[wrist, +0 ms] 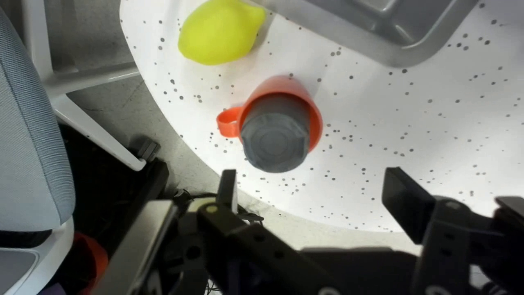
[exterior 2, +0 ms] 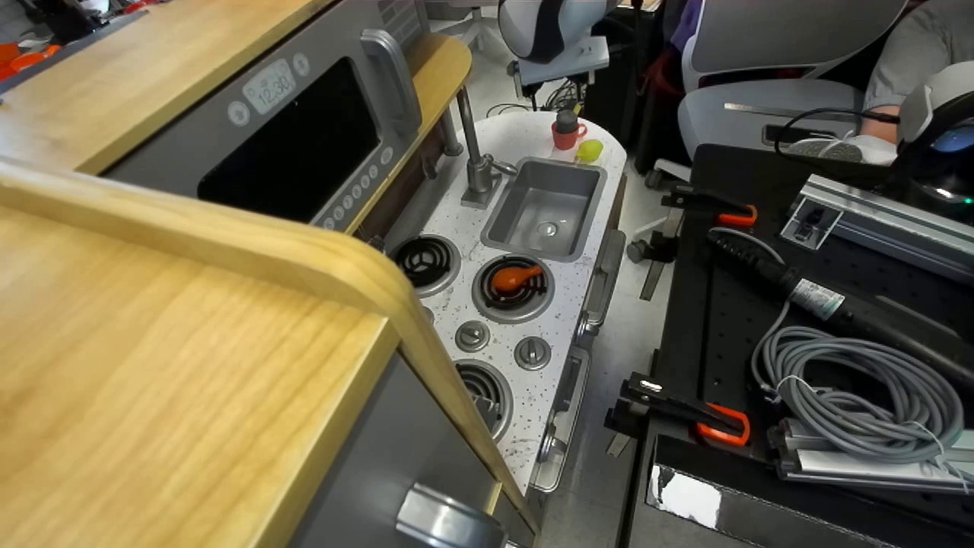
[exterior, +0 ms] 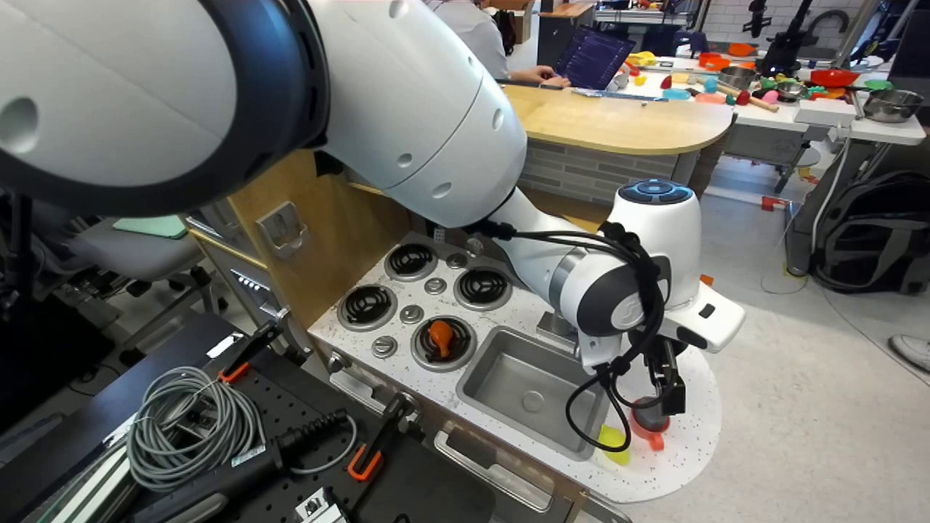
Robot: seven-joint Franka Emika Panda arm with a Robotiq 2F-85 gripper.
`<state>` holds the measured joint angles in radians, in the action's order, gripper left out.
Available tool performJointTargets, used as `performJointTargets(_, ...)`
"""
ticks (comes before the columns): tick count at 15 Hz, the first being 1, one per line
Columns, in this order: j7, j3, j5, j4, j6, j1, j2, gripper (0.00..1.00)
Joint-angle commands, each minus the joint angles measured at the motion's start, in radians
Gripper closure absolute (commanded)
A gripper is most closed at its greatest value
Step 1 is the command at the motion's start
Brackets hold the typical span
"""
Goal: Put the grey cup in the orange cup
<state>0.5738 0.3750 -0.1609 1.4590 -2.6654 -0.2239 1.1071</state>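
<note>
Grey cup [wrist: 275,143] is in the orange cup [wrist: 282,86], looks upside down, closed end up, sticking out above the rim. Orange cup upright on the white speckled tabletop [wrist: 364,135], right of the sink [exterior: 501,378] from where I stand, handle toward the near side. Pincer [wrist: 313,194] hangs above that right end, fingers spread wide apart, off both cups. How high above, can't tell. Yellow toy lemon [wrist: 221,32] just beside the orange cup, left and a bit nearer, close to the sink's rim. Orange toy drumstick [exterior: 441,336] lies on the near right burner [exterior: 463,346], left of the sink. Coil of grey cable [exterior: 147,439] at near left, steel pot [exterior: 892,107] at far right, black backpack [exterior: 883,240] on the floor at right.
</note>
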Motion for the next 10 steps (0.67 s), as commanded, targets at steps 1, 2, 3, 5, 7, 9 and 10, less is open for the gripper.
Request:
performJointTargets(1, -0.079, -0.05, -0.01, 0.138, -0.04, 0.011, -0.13, 0.0)
performJointTargets(2, -0.116, -0.073, -0.014, 0.178, -0.039, 0.01, -0.165, 0.0)
performJointTargets(3, -0.16, -0.104, -0.017, 0.23, -0.045, 0.007, -0.203, 0.0)
performJointTargets(5, -0.238, -0.173, -0.032, 0.321, -0.038, -0.009, -0.273, 0.0)
performJointTargets(7, -0.32, -0.237, -0.041, 0.416, -0.035, -0.016, -0.34, 0.0)
performJointTargets(9, -0.39, -0.288, -0.049, 0.496, -0.015, -0.018, -0.402, 0.0)
performJointTargets(10, -0.416, -0.311, -0.053, 0.535, -0.011, -0.017, -0.43, 0.0)
